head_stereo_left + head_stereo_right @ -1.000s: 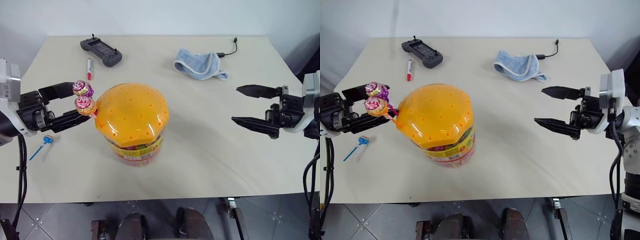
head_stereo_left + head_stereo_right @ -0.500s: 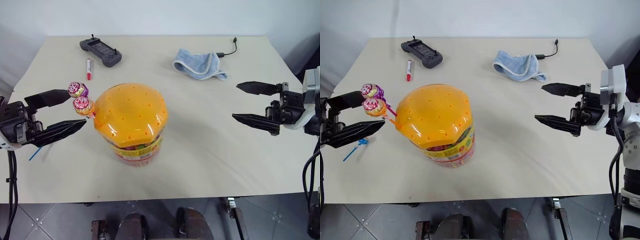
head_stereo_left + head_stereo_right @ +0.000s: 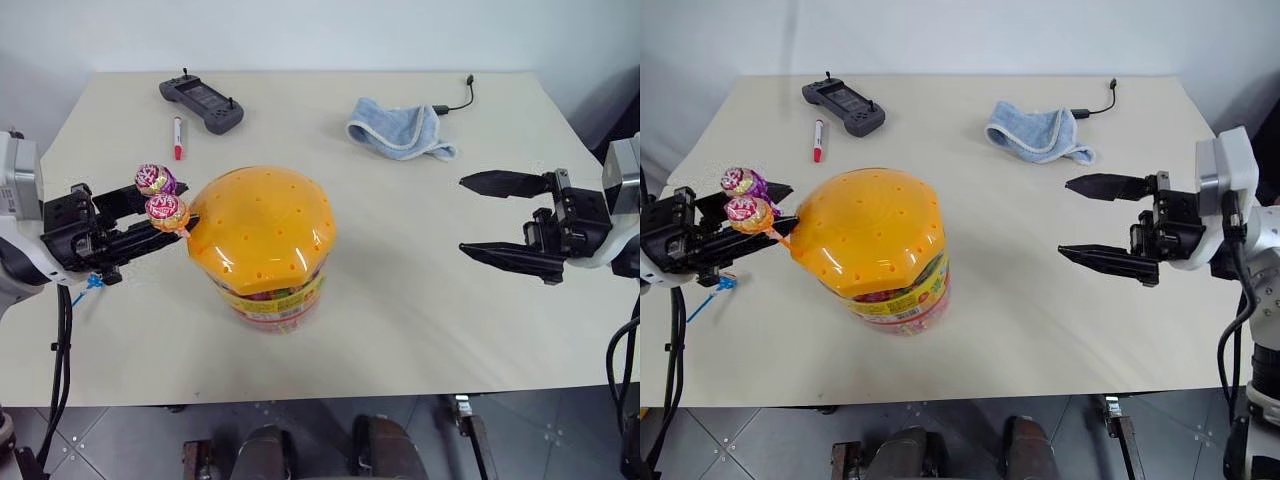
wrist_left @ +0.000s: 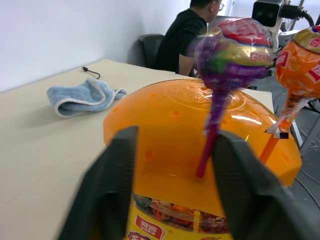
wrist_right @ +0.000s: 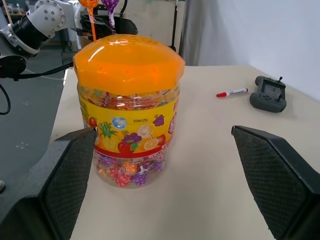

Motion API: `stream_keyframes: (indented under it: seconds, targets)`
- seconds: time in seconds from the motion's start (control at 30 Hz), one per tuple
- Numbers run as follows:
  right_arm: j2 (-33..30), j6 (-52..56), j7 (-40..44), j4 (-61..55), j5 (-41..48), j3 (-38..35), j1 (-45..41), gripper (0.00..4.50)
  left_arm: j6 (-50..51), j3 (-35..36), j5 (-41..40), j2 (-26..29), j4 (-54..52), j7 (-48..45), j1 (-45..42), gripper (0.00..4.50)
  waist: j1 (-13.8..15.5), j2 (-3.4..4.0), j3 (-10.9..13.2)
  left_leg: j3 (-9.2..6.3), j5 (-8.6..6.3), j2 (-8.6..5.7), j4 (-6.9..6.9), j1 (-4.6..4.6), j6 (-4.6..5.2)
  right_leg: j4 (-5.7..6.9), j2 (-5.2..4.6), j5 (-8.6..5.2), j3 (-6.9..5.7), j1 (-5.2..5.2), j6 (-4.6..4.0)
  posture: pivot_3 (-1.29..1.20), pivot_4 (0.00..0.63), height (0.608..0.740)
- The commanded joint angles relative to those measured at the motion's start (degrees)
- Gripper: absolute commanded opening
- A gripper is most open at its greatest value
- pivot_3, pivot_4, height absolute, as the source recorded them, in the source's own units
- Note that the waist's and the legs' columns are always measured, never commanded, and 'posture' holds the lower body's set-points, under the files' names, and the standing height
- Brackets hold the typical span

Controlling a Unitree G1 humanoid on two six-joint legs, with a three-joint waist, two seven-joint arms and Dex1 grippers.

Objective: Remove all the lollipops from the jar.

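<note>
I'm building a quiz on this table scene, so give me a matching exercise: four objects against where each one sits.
Things:
1. purple lollipop
2. blue lollipop
3. blue cloth
4. marker pen

Places:
A. beside the black cable at the table's far side
B. stuck in the jar's orange lid
C. near the game controller
D. flat on the table under the left gripper

Pairs: 1-B, 2-D, 3-A, 4-C

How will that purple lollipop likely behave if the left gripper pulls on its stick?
The purple lollipop is probably top-heavy: a big wrapped head on a thin stick, so it may swing once free. The stick sits in a hole of the jar lid, so it likely slides out easily. Its glossy wrapper looks slippery; gripping the stick seems safer.
</note>
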Motion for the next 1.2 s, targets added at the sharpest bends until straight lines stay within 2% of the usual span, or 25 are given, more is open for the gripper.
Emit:
stream_keyframes:
  seconds: [0.03, 0.13, 0.17, 0.4, 0.53, 0.63, 0.87, 1.07, 1.2]
  targets:
    - [-0.8, 0.1, -1.0, -1.8, 1.6, -2.5, 0.2, 4.5, -1.6, 0.9, -1.0, 0.8, 0.8, 0.1, -2.4, 1.03, 0.0, 0.0, 0.0, 0.0, 0.0, 0.0, 0.0, 0.0, 0.0, 0.0, 0.0, 0.0, 0.0, 0.0, 0.0, 0.0, 0.15, 0.74]
    - [-1.2, 0.1, -1.2, -1.7, 1.7, -2.7, 0.1, 4.5, -1.8, 0.9, -1.4, 1.1, 2.0, 0.5, -5.3, 0.06, 0.1, 0.0, 0.0, 0.0, 0.0, 0.0, 0.02, -0.01, 0.0, 0.01, 0.0, 0.0, 0.0, 0.0, 0.0, 0.0, 0.15, 0.74]
    - [-1.2, 0.0, -1.2, -1.6, 1.7, -2.7, -0.1, 4.5, -1.9, 0.9, -1.2, 1.4, 2.5, 0.5, -6.3, 0.02, 0.1, -0.01, 0.0, 0.0, 0.0, -0.01, 0.03, 0.0, 0.0, 0.02, 0.0, 0.0, 0.0, 0.0, 0.0, 0.0, 0.15, 0.74]
    - [-1.5, -0.7, -1.2, -0.5, 1.4, -2.4, -0.9, 4.5, -4.0, 0.4, -0.5, 1.6, 6.4, 2.9, -15.1, 0.02, 0.0, -0.01, 0.0, 0.0, 0.0, -0.01, 0.03, 0.0, 0.0, 0.01, 0.01, 0.0, -0.01, 0.01, 0.0, 0.0, 0.15, 0.74]
    - [-1.3, -1.6, -1.0, 0.9, 0.6, -1.7, -1.9, 4.5, -2.9, -1.8, 4.8, 3.3, 11.5, 13.4, -23.1, 0.02, 0.1, -0.03, 0.0, -0.06, 0.0, -0.02, 0.09, -0.04, 0.0, 0.02, 0.01, 0.0, -0.05, 0.01, 0.0, 0.0, 0.15, 0.74]
    - [-1.1, -1.9, -0.8, 1.2, 0.4, -1.6, -2.2, 4.5, 5.7, -4.2, 9.0, 5.8, 14.9, 24.0, -24.3, 0.02, -0.1, -0.03, 0.0, -0.06, 0.0, -0.02, 0.1, -0.01, 0.01, 0.04, 0.01, 0.01, -0.04, 0.02, 0.02, 0.0, 0.15, 0.74]
    - [-0.4, -1.1, 0.1, 0.7, 2.2, -1.6, -3.0, 4.5, 22.0, -11.3, 15.0, 9.8, 19.9, 33.1, -25.1, 0.02, -0.1, -0.04, 0.0, -0.04, 0.0, -0.02, 0.03, 0.0, 0.0, 0.04, 0.03, 0.01, -0.04, 0.01, 0.02, 0.0, 0.15, 0.74]
    - [-0.4, 0.9, 0.6, -2.5, 4.7, -1.0, -2.1, 4.5, 31.8, -20.2, 22.0, 7.2, 24.0, 38.9, -28.5, 0.02, 0.3, -0.08, 0.0, -0.04, 0.0, -0.04, 0.06, -0.02, 0.0, 0.05, 0.03, 0.01, -0.06, 0.01, 0.02, 0.0, 0.15, 0.74]
    - [0.8, 0.0, -0.5, -1.9, 3.8, -0.5, -2.0, 4.5, 33.8, -27.6, 26.6, 4.5, 30.2, 38.0, -31.7, 0.02, 0.2, -0.12, 0.0, -0.03, 0.0, -0.05, 0.08, -0.02, 0.0, 0.07, 0.04, 0.01, -0.07, 0.01, 0.02, 0.0, 0.15, 0.74]
